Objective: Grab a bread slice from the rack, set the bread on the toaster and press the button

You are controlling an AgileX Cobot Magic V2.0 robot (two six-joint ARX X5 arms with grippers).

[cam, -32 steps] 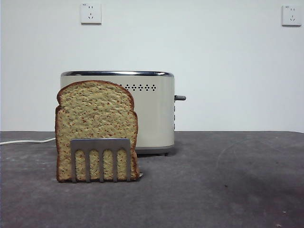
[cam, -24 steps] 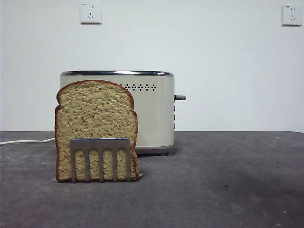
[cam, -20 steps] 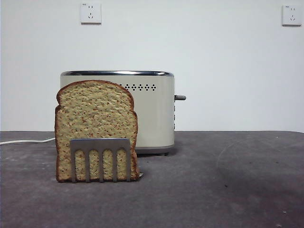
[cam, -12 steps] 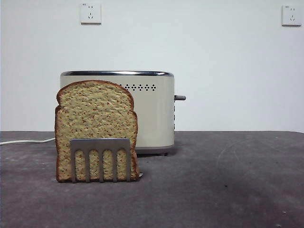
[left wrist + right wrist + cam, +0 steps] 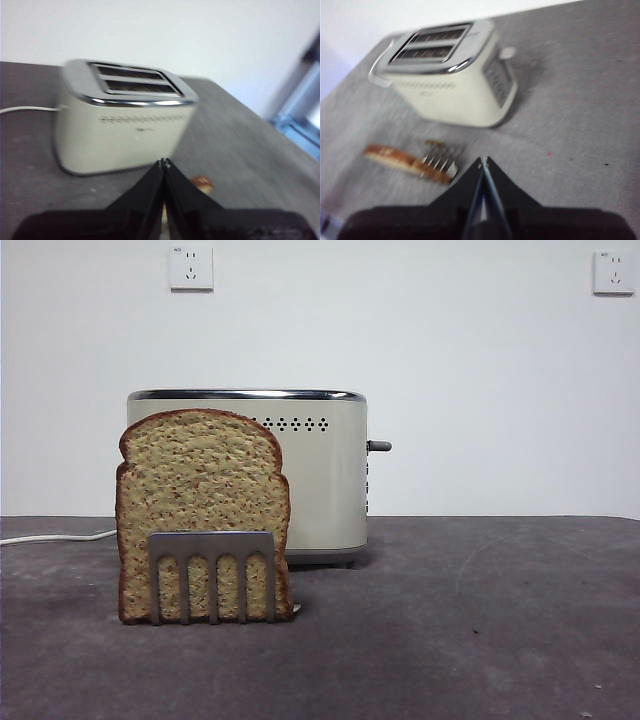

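Bread [image 5: 200,500] upright in rack [image 5: 212,575], toaster [image 5: 310,475] behind at 1 o'clock.
Left end effector [image 5: 163,162] and right end effector [image 5: 483,160]: both pinched closed, empty, above desk [image 5: 480,620].

The left gripper [image 5: 164,162] is seen as two matte black jaws, each narrowed to a thin tip. The right gripper [image 5: 484,161] is shaped alike, in black. A broad dark base is shown below each pair.

The table [image 5: 480,630] was a flat, dark grey surface. Directly on it stood the rack [image 5: 212,574], holding the slice of bread [image 5: 200,480] upright, and just behind it the toaster [image 5: 320,480], whose white cord [image 5: 55,537] lay along the tabletop.
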